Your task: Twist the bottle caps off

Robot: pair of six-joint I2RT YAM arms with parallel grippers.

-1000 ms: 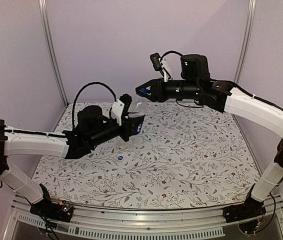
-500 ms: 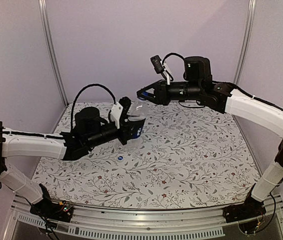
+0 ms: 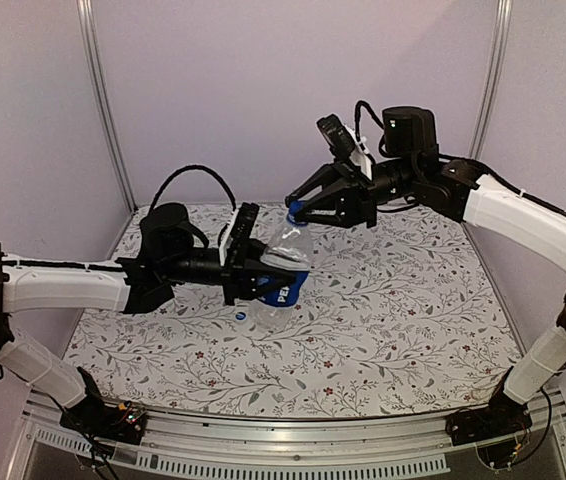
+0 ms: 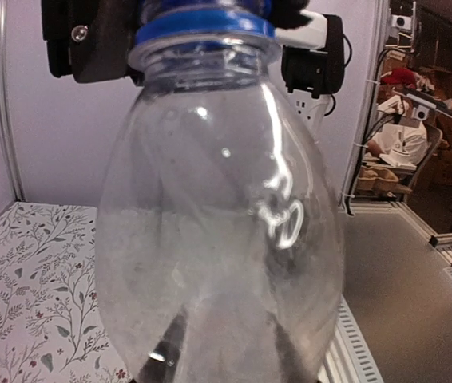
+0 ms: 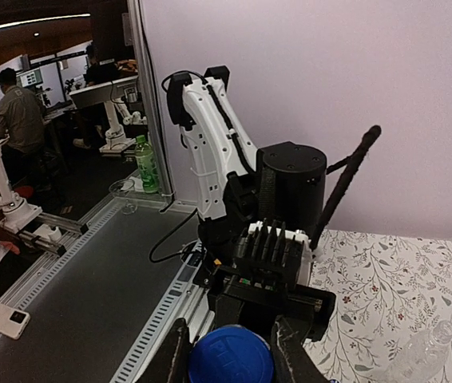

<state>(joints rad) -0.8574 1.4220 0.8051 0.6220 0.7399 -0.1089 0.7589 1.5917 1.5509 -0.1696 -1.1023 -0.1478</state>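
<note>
My left gripper (image 3: 266, 272) is shut on the labelled bottle (image 3: 285, 262), a clear bottle with a dark blue label, and holds it tilted above the table. In the left wrist view the bottle (image 4: 218, 223) fills the frame and my fingers (image 4: 158, 351) show dimly through it. Its blue cap (image 3: 295, 208) is on the neck. My right gripper (image 3: 300, 206) is shut on that cap (image 5: 231, 361), one finger (image 5: 174, 355) on each side. A second blue cap (image 3: 241, 316) lies loose on the table. The plain bottle (image 5: 424, 349) lies on the table at the right wrist view's lower right.
The floral tablecloth (image 3: 393, 320) covers the table. Purple walls with metal posts (image 3: 100, 100) stand behind and at the sides. The metal rail (image 3: 293, 440) runs along the near edge.
My left arm has brought the bottle right and toward the middle, neck up. My right gripper has swung round, come toward the front with the bottle and closed on the cap.
</note>
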